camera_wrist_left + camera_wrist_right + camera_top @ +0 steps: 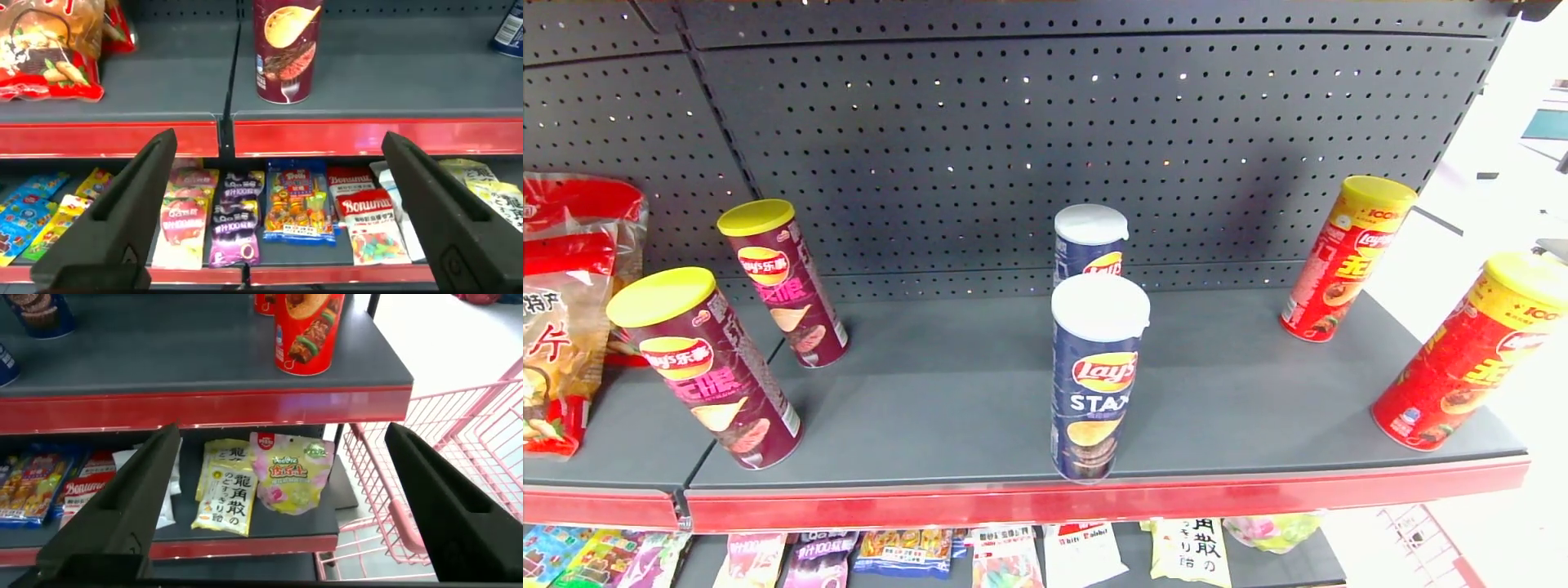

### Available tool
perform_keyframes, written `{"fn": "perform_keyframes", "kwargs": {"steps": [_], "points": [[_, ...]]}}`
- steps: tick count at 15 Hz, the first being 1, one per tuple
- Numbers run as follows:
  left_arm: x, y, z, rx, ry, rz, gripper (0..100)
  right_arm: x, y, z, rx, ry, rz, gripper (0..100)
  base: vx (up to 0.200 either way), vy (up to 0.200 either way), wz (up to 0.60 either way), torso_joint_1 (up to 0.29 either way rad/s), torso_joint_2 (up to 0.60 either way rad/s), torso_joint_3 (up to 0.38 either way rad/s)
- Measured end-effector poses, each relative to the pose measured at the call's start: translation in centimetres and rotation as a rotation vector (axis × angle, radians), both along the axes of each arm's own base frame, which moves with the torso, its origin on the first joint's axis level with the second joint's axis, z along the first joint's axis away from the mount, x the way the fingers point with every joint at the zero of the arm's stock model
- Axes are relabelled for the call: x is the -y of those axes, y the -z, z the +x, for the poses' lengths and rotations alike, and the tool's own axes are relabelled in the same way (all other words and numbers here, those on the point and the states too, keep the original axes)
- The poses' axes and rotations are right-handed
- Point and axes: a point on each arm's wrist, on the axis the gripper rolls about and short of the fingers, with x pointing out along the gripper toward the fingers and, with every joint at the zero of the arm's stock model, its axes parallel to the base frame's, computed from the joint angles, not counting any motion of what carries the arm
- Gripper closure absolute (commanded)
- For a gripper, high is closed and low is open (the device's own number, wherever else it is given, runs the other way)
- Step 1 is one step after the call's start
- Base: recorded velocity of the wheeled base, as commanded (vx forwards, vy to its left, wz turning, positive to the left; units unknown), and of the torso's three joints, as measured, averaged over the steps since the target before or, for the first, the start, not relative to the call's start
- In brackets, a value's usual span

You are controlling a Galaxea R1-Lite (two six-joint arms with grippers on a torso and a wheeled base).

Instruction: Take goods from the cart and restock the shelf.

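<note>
On the grey shelf (947, 408) stand six chip cans: two maroon ones with yellow lids (707, 367) (783, 282) at the left, two navy ones with white lids (1094, 376) (1089, 243) in the middle, and two red ones (1347, 257) (1470, 351) at the right. My left gripper (278, 220) is open and empty, below the shelf's red front edge (368, 135), facing the front maroon can (286, 49). My right gripper (282, 510) is open and empty too, below the front red can (306, 331). The pink wire cart (441, 482) stands at the shelf's right end.
Red snack bags (564, 310) lie at the shelf's far left. The lower shelf holds candy packets (298, 204) and snack bags (261, 478). A perforated back panel (1045, 147) closes the shelf behind. Bare shelf lies between the can groups.
</note>
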Motion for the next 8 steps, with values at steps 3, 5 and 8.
{"fn": "perform_keyframes", "kwargs": {"steps": [3, 5, 8], "points": [[0.00, 0.00, 0.00, 0.000, 0.000, 0.000, 0, 0.01, 0.02, -0.08, 0.011, 0.010, 0.003, 0, 0.000, 0.000, 0.00, 0.000, 0.00, 0.000], [0.00, -0.01, 0.00, 0.001, 0.000, 0.000, 0, 0.01, 0.03, -0.09, 0.012, 0.011, 0.003, 0, 0.000, 0.000, 0.00, 0.000, 0.00, 0.000], [0.00, 0.00, 0.00, 0.000, 0.000, 0.000, 0, 0.01, 0.03, -0.10, 0.012, 0.011, 0.003, 0, 0.000, 0.000, 0.00, 0.000, 0.00, 0.000]]}}
